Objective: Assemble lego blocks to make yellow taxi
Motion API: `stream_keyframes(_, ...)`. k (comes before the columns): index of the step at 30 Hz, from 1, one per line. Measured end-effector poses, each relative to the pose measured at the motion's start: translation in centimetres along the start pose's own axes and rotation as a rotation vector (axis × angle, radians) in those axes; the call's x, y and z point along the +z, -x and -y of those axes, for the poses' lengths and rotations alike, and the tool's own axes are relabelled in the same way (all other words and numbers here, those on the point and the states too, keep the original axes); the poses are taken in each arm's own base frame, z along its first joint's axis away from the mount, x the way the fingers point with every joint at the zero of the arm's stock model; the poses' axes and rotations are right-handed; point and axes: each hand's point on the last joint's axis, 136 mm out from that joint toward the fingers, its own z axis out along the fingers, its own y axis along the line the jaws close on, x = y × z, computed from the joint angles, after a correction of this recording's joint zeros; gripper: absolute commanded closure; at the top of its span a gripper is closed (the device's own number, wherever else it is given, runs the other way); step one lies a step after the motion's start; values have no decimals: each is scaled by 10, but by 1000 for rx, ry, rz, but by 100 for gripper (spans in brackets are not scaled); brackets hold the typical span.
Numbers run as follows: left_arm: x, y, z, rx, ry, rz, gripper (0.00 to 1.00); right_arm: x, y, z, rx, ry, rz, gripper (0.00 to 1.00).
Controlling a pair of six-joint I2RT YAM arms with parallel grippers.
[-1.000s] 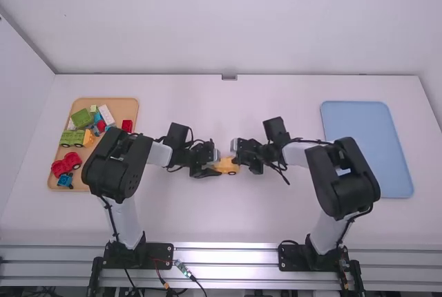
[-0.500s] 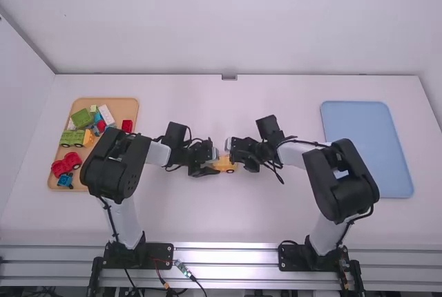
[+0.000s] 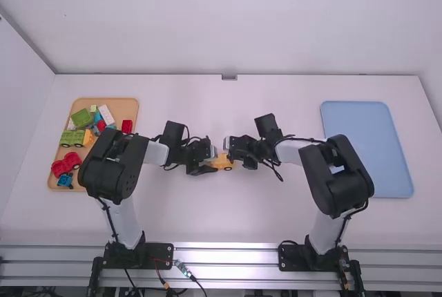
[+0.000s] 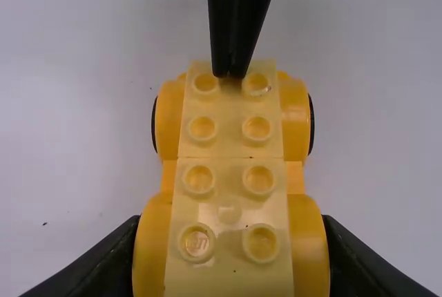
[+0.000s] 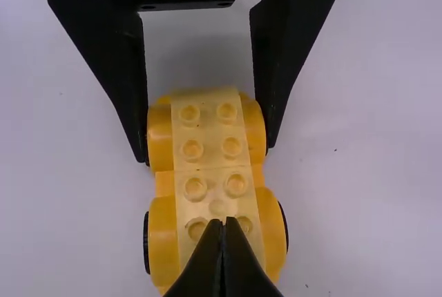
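Note:
Near mid-table, my left gripper point(image 3: 210, 163) and my right gripper point(image 3: 231, 150) meet at a yellow wheeled base point(image 3: 224, 163). In the left wrist view, my left gripper point(image 4: 231, 259) is shut on the base point(image 4: 295, 121), one finger on each side of its near wheels. Two pale yellow studded bricks point(image 4: 230, 204) lie end to end along its top. My right gripper point(image 5: 222, 222), fingertips together, holds nothing; it is over the studs at the end of the bricks point(image 5: 217, 197) away from the left gripper. In the right wrist view the left gripper's fingers flank the base point(image 5: 160, 138).
At the left, partly behind the left arm, a tan tray point(image 3: 126, 106) holds loose bricks in several colours, including a green wheeled piece point(image 3: 72, 138) and a red one point(image 3: 65, 164). A blue tray point(image 3: 366, 145) lies beyond the right arm.
Both grippers and the yellow base have shifted slightly to the left. The right gripper moved farther than the left, coming closer to it over the base.

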Motion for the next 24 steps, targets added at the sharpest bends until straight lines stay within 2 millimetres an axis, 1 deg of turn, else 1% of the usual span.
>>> stream_keyframes(5, 2, 3, 5, 8, -19, 8, 83, -6, 0, -6, -23, 4, -38, 100)
stream_keyframes(7, 6, 6, 9, 21, -34, 9, 86, -13, 7, -15, -35, 4, -41, 100)
stream_keyframes(8, 6, 6, 10, 22, -36, 9, 86, -15, 9, -17, -38, 3, -40, 100)
stream_keyframes(10, 8, 7, 11, 24, -41, 10, 88, -25, 19, -21, -58, -13, -24, 100)
stream_keyframes(11, 8, 7, 11, 24, -41, 10, 88, -33, 26, -19, -74, -39, -10, 100)
stream_keyframes(12, 8, 7, 11, 24, -41, 10, 88, -37, 29, -17, -78, -54, -3, 100)
stream_keyframes(14, 8, 7, 11, 25, -40, 10, 88, -53, 36, -6, -84, -119, 17, 100)
stream_keyframes(16, 8, 7, 11, 24, -40, 9, 87, -68, 36, 6, -52, -190, 18, 100)
stream_keyframes(17, 8, 7, 11, 24, -40, 9, 87, -69, 35, 7, -44, -197, 17, 100)
stream_keyframes(18, 8, 7, 11, 25, -40, 8, 86, -73, 30, 12, -10, -226, 8, 100)
stream_keyframes(19, 8, 7, 11, 25, -39, 7, 86, -76, 25, 16, 28, -250, -2, 96)
stream_keyframes(20, 8, 7, 11, 25, -39, 6, 85, -78, 19, 18, 74, -266, -13, 82)
stream_keyframes(21, 8, 7, 11, 26, -39, 5, 81, -80, 12, 21, 119, -286, -24, 62)
stream_keyframes(22, 8, 7, 11, 26, -39, 6, 80, -80, 12, 21, 128, -287, -25, 59)
stream_keyframes(23, 8, 7, 11, 25, -39, 5, 76, -82, 6, 23, 181, -305, -33, 48)
stream_keyframes(24, 8, 7, 11, 24, -39, 6, 75, -82, 4, 24, 207, -312, -35, 32)
